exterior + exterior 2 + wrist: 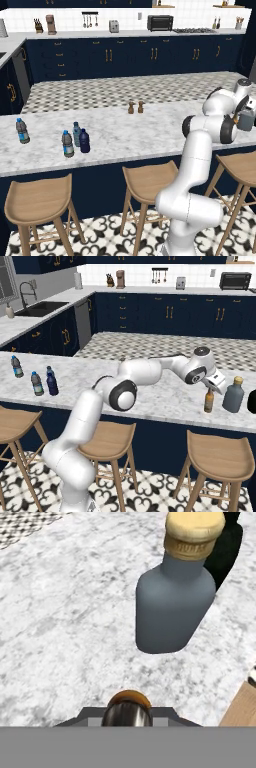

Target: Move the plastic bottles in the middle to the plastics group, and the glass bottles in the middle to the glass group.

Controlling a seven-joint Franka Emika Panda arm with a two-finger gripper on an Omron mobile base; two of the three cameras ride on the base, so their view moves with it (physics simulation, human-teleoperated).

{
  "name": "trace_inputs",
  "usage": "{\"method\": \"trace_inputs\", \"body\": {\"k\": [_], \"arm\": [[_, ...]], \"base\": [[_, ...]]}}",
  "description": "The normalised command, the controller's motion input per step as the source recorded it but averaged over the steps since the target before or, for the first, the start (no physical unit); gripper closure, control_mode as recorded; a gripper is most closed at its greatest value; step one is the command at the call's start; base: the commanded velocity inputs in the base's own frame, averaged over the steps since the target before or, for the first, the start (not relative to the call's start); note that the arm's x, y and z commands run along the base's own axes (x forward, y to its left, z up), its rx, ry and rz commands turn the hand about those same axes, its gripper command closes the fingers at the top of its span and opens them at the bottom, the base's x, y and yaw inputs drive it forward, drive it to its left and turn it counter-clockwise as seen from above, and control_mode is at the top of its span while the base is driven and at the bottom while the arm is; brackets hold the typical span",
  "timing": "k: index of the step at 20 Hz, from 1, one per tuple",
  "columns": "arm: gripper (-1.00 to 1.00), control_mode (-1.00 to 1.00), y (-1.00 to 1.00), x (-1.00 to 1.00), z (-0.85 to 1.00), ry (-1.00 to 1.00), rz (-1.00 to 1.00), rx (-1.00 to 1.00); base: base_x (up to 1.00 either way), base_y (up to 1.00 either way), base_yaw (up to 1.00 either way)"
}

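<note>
Gripper (pixel 214 387) positioned over the amber bottle (pixel 209 401), just beside the grey-blue bottle (pixel 233 395).

Jaw state cannot be told: in the hand view the amber bottle's top (pixel 128 704) sits between the jaws at the bottom edge, but contact is not visible. Risk, as a judgement: the amber bottle stands close to the grey-blue bottle, so a sideways drift on release or lift-off could knock either bottle over; a dark object (pixel 252 401) just beyond the grey-blue bottle narrows the margin further. The marble counter (pixel 165 391) looks smooth, so a tipped bottle could roll toward its front edge. Well away from the grey-blue bottle, at the counter's far end, the teal bottle (pixel 76 134) and navy bottle (pixel 84 141) stand touching, near two labelled water bottles (pixel 67 144) (pixel 22 131). Wooden stools (pixel 150 182) line the counter front; navy cabinets (pixel 125 57) back the room.
</note>
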Motion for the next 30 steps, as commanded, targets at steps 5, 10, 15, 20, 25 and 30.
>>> {"method": "trace_inputs", "body": {"k": [5,10,15,20,25,30], "arm": [[-1.0,-1.0,0.0,0.0,-0.42,0.0,0.0,-0.03],[-1.0,-1.0,0.03,-0.04,-0.25,-0.02,0.0,-0.02],[-1.0,-1.0,0.09,-0.01,-0.09,-0.04,0.0,0.0],[-1.0,-1.0,0.11,-0.05,0.13,-0.06,0.0,0.0],[-1.0,-1.0,0.22,-0.25,0.24,-0.05,0.0,0.0],[-1.0,-1.0,0.38,-0.45,0.19,-0.01,0.0,0.0]], "base": [[0.0,0.0,0.0],[0.0,0.0,0.0],[0.0,0.0,0.0],[0.0,0.0,0.0],[0.0,0.0,0.0],[0.0,0.0,0.0]]}}
